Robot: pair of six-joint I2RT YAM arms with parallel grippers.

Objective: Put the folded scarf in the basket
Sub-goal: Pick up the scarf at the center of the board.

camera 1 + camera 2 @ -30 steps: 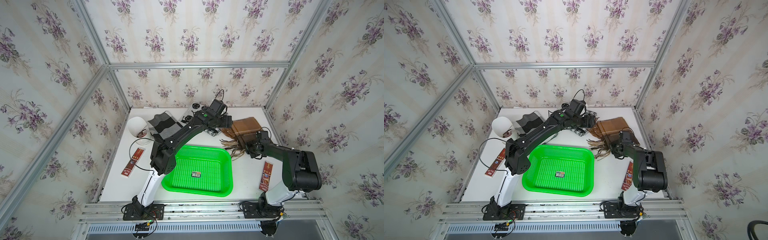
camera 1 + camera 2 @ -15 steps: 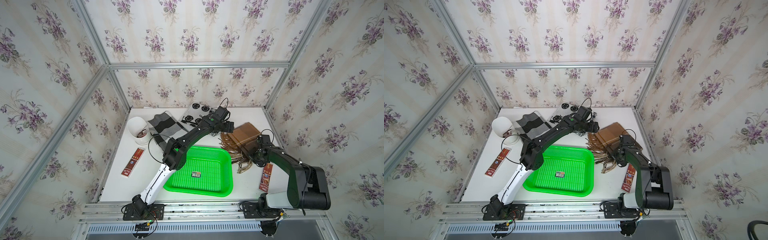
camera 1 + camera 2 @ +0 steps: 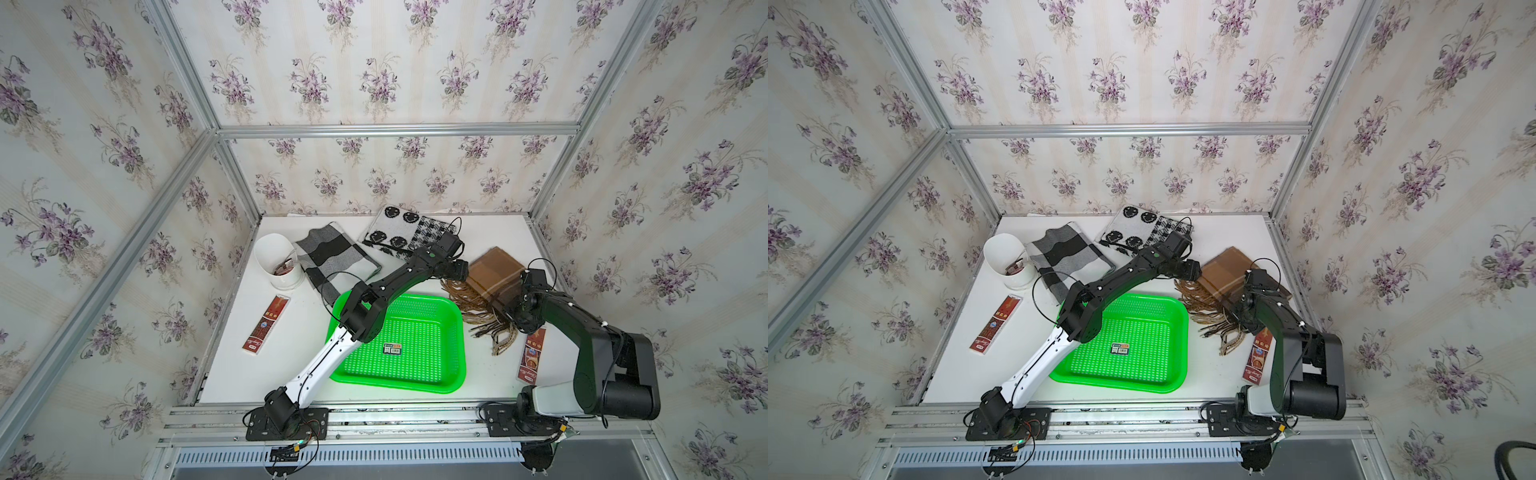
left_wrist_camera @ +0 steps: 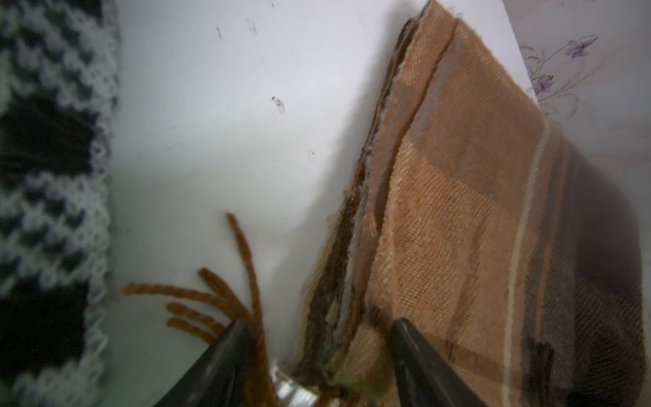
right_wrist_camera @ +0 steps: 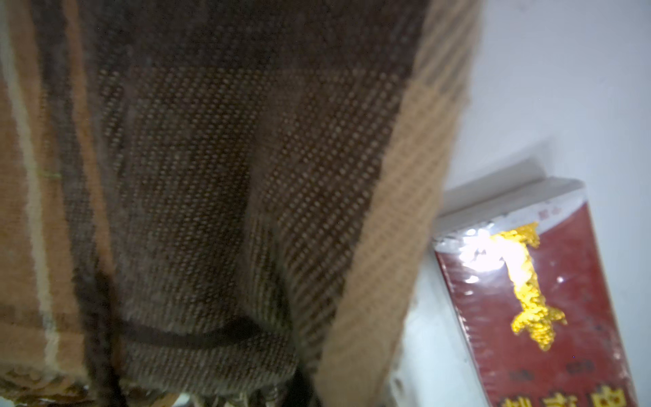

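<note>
The folded scarf point(image 3: 494, 270) point(image 3: 1225, 270) is brown plaid with a long fringe and lies flat at the right back of the table, outside the basket. The bright green basket point(image 3: 415, 388) point(image 3: 1121, 384) sits front centre, holding only a small label. My left gripper point(image 3: 467, 272) point(image 4: 318, 327) stands open astride the scarf's point(image 4: 458, 211) layered left edge, one finger on top of the cloth, the other beside the fringe. My right gripper point(image 3: 507, 308) is shut on the scarf's near right edge. In the right wrist view bunched scarf cloth point(image 5: 211, 176) hides its fingers.
A white cup point(image 3: 278, 259), a grey-and-black checked cloth point(image 3: 332, 257) and a smiley-patterned cloth point(image 3: 399, 230) lie at the back left. Red packets lie at far left point(image 3: 266, 324) and right beside the scarf point(image 3: 530, 357) point(image 5: 546, 299). Papered walls enclose three sides.
My left arm came down from the back middle to the scarf's left edge, and its jaws narrowed. The right arm shifted toward the front right at the scarf's near edge.
</note>
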